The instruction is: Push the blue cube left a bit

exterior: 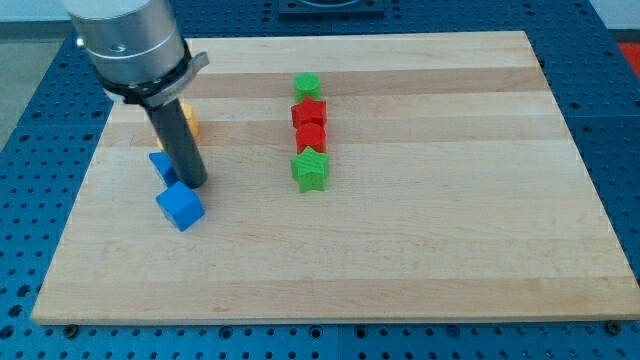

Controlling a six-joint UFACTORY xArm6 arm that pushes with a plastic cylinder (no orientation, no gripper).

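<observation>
Camera view: two blue blocks [180, 206], two red [309, 113], two green [310, 169], one orange [191, 122].

No text, label, brand, number or sign can be read anywhere here.

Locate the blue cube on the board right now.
The blue cube lies toward the view's left, below the middle of the wooden board, just under my tip and below a second blue block.
</observation>
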